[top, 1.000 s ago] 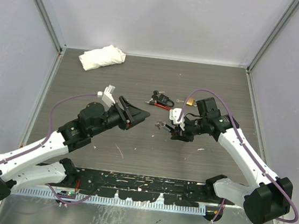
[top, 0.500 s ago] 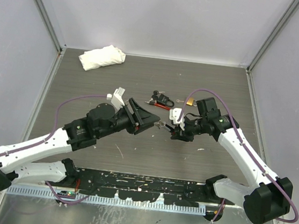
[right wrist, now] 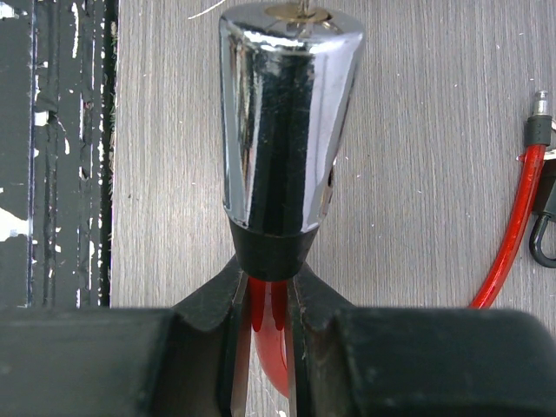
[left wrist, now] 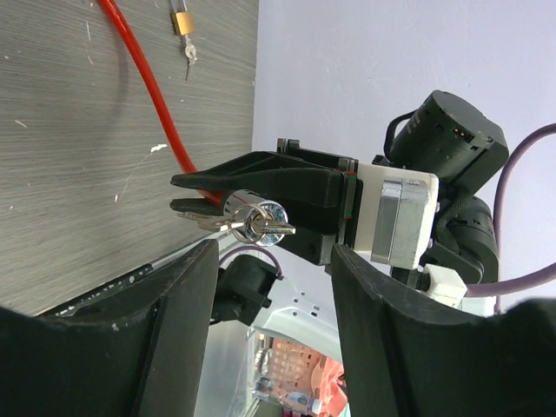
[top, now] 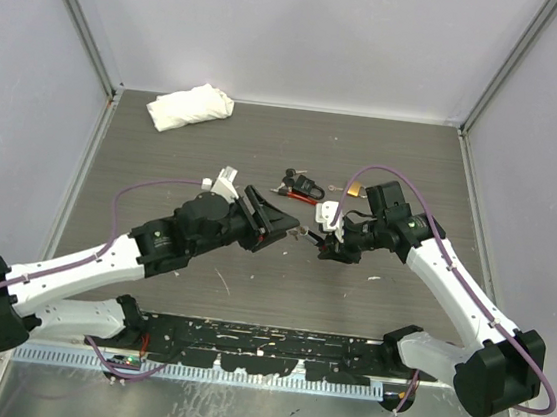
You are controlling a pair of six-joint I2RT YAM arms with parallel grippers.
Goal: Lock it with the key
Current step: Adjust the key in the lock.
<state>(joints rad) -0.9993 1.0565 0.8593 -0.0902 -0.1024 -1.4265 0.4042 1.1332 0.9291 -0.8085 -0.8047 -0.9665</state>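
My right gripper (top: 327,242) is shut on the red cable (right wrist: 271,323) just behind the chrome lock head (right wrist: 287,122), holding it off the table. A key (left wrist: 261,228) on a small ring sticks out of the lock head's (left wrist: 246,207) end, pointing at my left gripper. My left gripper (top: 287,225) is open, and its two fingers (left wrist: 165,339) stand on either side of the key's line, just short of it. Nothing is between them. The red cable (left wrist: 146,91) trails away over the table.
The cable's free end (right wrist: 539,113) and a black piece (top: 301,185) lie behind the grippers. A small brass padlock (top: 356,189) sits beside them. A white cloth (top: 189,106) lies at the back left. A black rail (top: 262,353) runs along the near edge.
My left arm has swung right and forward, bringing its open gripper up to the key. The right arm has held still with the lock.
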